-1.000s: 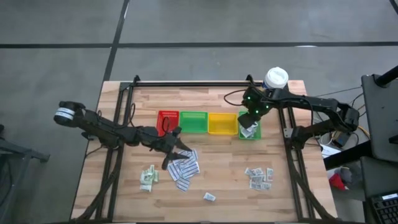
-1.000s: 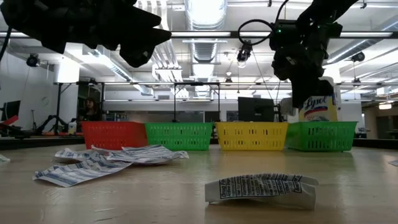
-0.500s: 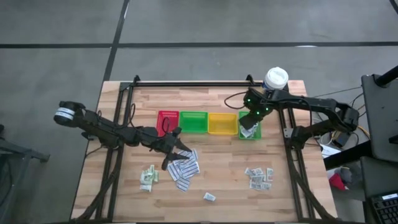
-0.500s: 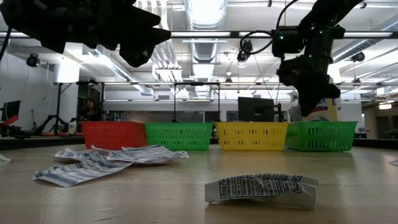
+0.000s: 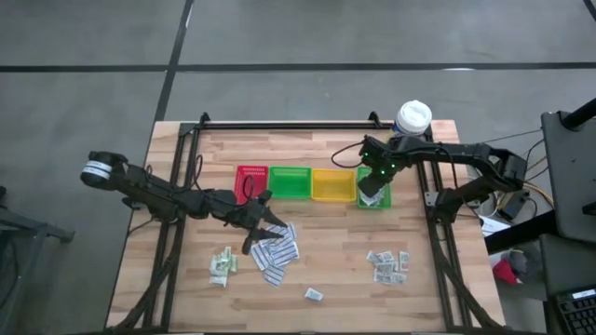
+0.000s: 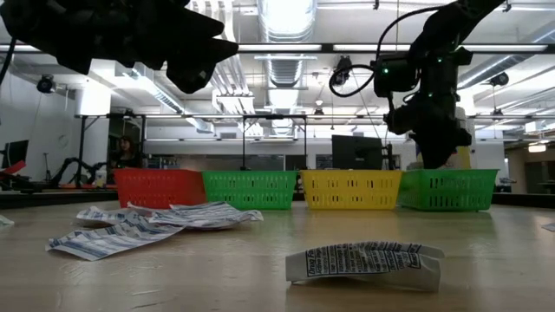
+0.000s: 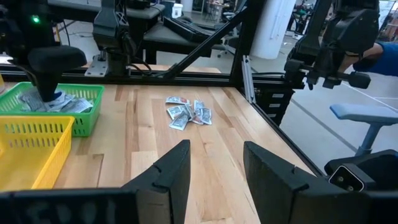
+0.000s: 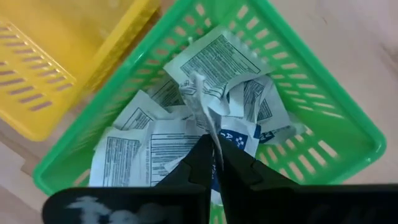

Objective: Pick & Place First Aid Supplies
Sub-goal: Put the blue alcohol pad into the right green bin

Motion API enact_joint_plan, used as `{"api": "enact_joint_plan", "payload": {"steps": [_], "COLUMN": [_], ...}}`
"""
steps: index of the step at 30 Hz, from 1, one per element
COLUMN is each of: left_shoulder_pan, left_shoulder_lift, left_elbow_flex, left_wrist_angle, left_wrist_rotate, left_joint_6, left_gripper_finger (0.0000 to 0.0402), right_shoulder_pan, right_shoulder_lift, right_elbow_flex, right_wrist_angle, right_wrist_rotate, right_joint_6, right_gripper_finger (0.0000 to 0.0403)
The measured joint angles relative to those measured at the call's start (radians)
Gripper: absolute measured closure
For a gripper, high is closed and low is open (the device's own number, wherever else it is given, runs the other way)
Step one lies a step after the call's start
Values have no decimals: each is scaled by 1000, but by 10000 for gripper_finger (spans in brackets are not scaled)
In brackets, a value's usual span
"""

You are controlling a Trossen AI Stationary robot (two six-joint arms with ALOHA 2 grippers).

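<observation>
My right gripper (image 8: 214, 146) points down into the right-hand green tray (image 8: 298, 56), shut on a white printed packet (image 8: 202, 102). Several more such packets lie in that tray. In the high view this gripper (image 5: 372, 191) stands over the tray (image 5: 384, 201) at the right end of the tray row. My left gripper (image 5: 264, 221) hangs open above the pile of long white strips (image 5: 277, 251) in the table's middle. Nothing is between its fingers (image 7: 216, 152). My right gripper pinches the packet by one edge (image 8: 210, 132) between its two fingers, coming from above and pointing down. The crumpled packet hangs below the fingers inside the green tray. Whether its lower end touches the packets under it, I cannot tell.
Red (image 5: 251, 182), green (image 5: 290, 182) and yellow (image 5: 332, 184) trays stand in a row left of the right-hand tray. A white-lidded tub (image 5: 413, 118) stands behind it. Pale green sachets (image 5: 222, 265), small packets (image 5: 388, 265) and one lone packet (image 5: 314, 294) lie nearer the front edge.
My right gripper has gone down into the right-hand green tray with the packet and has tipped closer to straight down. The packet has stayed between its fingers.
</observation>
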Motion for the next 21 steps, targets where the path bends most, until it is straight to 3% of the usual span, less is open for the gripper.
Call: {"api": "enact_joint_plan", "payload": {"steps": [12, 21], "left_shoulder_pan": [0, 0], "left_shoulder_lift": [0, 0], "left_elbow_flex": [0, 0], "left_wrist_angle": [0, 0], "left_wrist_rotate": [1, 1], "left_joint_6": [2, 2], "left_gripper_finger": [257, 257], "right_shoulder_pan": [0, 0], "right_shoulder_lift": [-7, -14], "right_elbow_flex": [2, 56], "right_wrist_angle": [-79, -180], "right_wrist_rotate": [0, -1], "right_joint_6": [-7, -9], "right_gripper_finger": [301, 298]}}
